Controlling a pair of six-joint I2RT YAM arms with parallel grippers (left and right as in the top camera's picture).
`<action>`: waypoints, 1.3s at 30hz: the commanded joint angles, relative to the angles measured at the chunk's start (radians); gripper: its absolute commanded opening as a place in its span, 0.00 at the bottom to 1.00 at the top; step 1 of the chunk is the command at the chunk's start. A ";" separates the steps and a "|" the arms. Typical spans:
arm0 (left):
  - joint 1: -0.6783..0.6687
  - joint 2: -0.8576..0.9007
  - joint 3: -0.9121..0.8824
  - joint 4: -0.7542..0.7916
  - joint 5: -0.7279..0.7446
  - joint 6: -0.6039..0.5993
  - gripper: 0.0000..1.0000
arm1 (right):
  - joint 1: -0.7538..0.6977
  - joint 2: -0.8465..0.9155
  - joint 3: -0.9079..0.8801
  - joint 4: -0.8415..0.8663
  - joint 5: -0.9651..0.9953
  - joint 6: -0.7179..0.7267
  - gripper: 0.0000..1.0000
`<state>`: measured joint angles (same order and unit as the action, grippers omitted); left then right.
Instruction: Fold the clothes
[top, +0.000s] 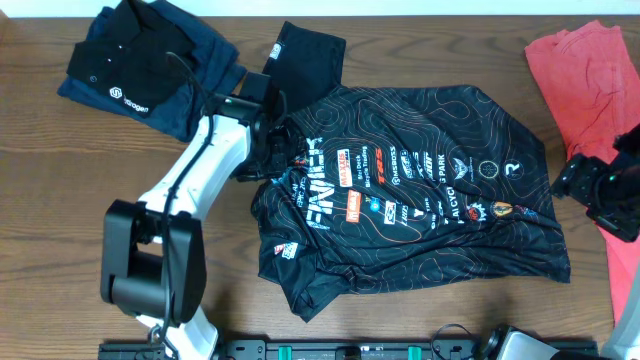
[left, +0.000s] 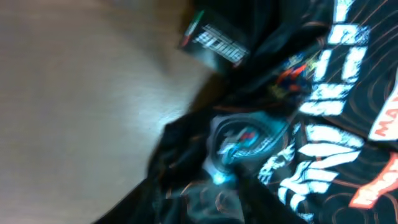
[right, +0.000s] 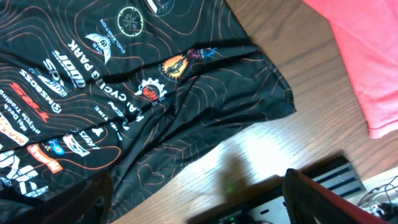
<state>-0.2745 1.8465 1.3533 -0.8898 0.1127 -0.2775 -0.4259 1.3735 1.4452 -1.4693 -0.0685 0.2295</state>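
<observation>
- One tabletop (top: 60, 220), brown wood, carries all the clothing and two arms.
- One jersey (top: 420, 190) sprawls rumpled mid-tabletop, logos up. Its collar end lies under the left arm (top: 195, 170) and its hem faces right. A sleeve reaches toward the far edge, just beside the polo. Flattening likely comes first: a low, even pull from both ends would clear the creases before any fold, since thin cloth slides and bunches.
- One coral garment (top: 585, 70) lies at the far right, apart from the jersey.
- One polo (top: 135, 55) tops a navy item (top: 210, 60) at the far left.
- The left fingers (top: 270, 132) sit in bunched cloth by the collar. Blur hides whether they grip, so a single-layer pinch is worth confirming.
- The right fingers (right: 329, 202) are spread and empty over bare wood near the hem corner, which looks the natural hold.
</observation>
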 joint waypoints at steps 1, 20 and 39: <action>0.005 0.024 -0.004 0.041 0.068 0.079 0.50 | 0.008 -0.005 -0.037 0.021 -0.023 -0.011 0.85; 0.005 0.198 -0.004 0.234 0.051 0.079 0.53 | 0.008 -0.005 -0.064 0.045 -0.056 -0.026 0.84; 0.008 0.195 0.055 0.032 -0.324 0.071 0.21 | 0.008 -0.005 -0.124 0.100 -0.056 -0.016 0.73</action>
<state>-0.2745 2.0315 1.3712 -0.8368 -0.0879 -0.2054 -0.4259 1.3735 1.3556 -1.3788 -0.1200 0.2157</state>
